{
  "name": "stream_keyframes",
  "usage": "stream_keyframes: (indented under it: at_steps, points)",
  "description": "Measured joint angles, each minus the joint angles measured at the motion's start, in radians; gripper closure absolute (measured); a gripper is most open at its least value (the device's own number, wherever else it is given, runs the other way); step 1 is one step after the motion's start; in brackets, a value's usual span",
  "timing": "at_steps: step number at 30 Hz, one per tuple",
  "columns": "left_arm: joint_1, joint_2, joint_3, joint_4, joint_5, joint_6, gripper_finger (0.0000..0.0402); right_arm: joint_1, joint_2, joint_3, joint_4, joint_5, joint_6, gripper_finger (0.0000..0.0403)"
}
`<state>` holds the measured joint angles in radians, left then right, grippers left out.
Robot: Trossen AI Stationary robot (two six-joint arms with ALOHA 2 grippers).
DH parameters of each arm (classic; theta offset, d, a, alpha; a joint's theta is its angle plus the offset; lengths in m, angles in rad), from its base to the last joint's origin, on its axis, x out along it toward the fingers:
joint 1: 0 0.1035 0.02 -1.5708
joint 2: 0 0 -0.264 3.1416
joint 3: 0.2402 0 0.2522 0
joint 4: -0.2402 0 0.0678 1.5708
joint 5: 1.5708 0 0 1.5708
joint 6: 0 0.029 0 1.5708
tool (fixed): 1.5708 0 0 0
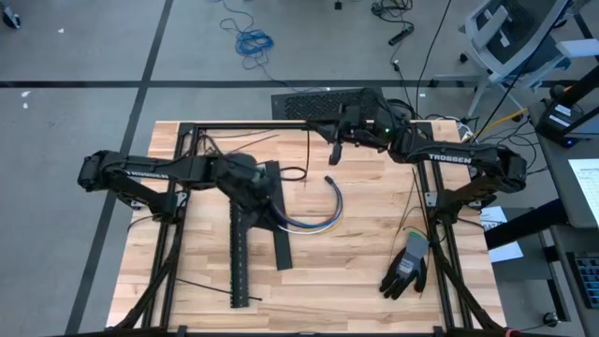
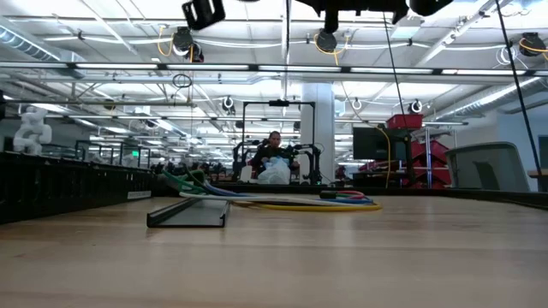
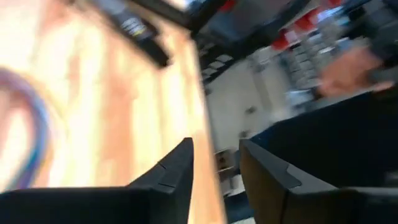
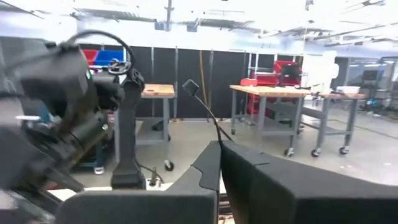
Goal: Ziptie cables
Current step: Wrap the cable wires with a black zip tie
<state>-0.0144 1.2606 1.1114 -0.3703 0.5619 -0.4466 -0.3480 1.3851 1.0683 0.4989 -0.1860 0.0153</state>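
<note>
High view: cables point(image 1: 323, 208) lie mid-table, a curved bundle of thin blue, white and yellow wires on pale plank wood. Left gripper point(image 1: 267, 211) sits just left of the bundle's lower end, the nearer arm. Right gripper point(image 1: 333, 153) hangs above the bundle's upper tip, well back. A black glove point(image 1: 405, 269) lies lower right.

Low view: cables point(image 2: 291, 202) run flat, left to right, beside a dark channel strip point(image 2: 188, 213).

Left wrist view: fingers point(image 3: 168, 177) narrowly parted, holding nothing; cables point(image 3: 28, 137) at frame left.

Right wrist view: fingers point(image 4: 205, 171) pressed together, holding a thin black zip tie.
</note>
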Motion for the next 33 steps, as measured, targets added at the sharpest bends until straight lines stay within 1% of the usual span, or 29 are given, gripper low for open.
stream_keyframes:
  at_steps: [2,4,6,8,10,13,15,16,17,18,20,23,26,30,33]
  points:
    - [0.0,0.0,0.0,-0.031,-0.072,0.05,0.0262,-0.012,-0.006,0.0,0.0,-0.025,0.031,0.0403]
    - [-0.001,0.0,0.0,-0.036,-0.182,0.122,0.025,-0.014,-0.014,0.0,-0.001,-0.031,0.077,0.0403]
    - [-0.002,0.0,0.0,-0.036,-0.338,0.229,0.0243,-0.014,-0.02,0.0,0.003,-0.06,0.136,0.0403]
    - [-0.01,0.0,0.0,-0.036,-0.51,0.38,0.024,-0.013,-0.028,0.0,0.004,-0.111,0.207,0.0403]
    - [-0.027,0.0,0.0,-0.033,-0.674,0.556,0.024,-0.009,-0.033,0.0,0.006,-0.138,0.301,0.0403]
    - [-0.072,0.0,0.0,-0.028,-0.852,0.891,0.024,-0.01,-0.04,0.0,0.008,-0.127,0.538,0.0403]
    - [-0.116,0.0,0.0,-0.016,-0.957,1.166,0.024,-0.012,-0.04,0.0,-0.012,-0.068,0.751,0.0403]
    - [-0.139,0.0,0.0,0.0,-1.008,1.307,0.0239,-0.012,-0.039,0.0,-0.028,-0.034,0.831,0.0403]
    - [-0.158,0.0,0.0,0.022,-1.042,1.434,0.0239,-0.012,-0.039,0.0,-0.035,-0.013,0.876,0.0403]
    - [-0.173,0.0,0.0,0.047,-1.057,1.541,0.0239,-0.012,-0.038,0.0,-0.039,0.005,0.907,0.0403]
    - [-0.194,-0.001,0.0,0.099,-1.06,1.682,0.0239,-0.012,-0.032,0.0,-0.033,0.013,0.962,0.0403]
    - [-0.208,-0.001,0.0,0.178,-1.061,1.778,0.0239,-0.002,-0.021,0.0,-0.036,0.037,1.059,0.0403]
    - [-0.212,-0.001,0.0,0.238,-1.061,1.842,0.0239,0.023,-0.012,0.0,-0.022,0.063,1.127,0.0403]
    - [-0.212,-0.001,0.0,0.275,-1.04,1.868,0.0239,0.064,0.0,0.0,-0.006,0.088,1.149,0.0403]
    - [-0.211,-0.001,0.0,0.276,-1.004,1.867,0.0239,0.082,-0.001,0.0,0.013,0.11,1.152,0.0403]
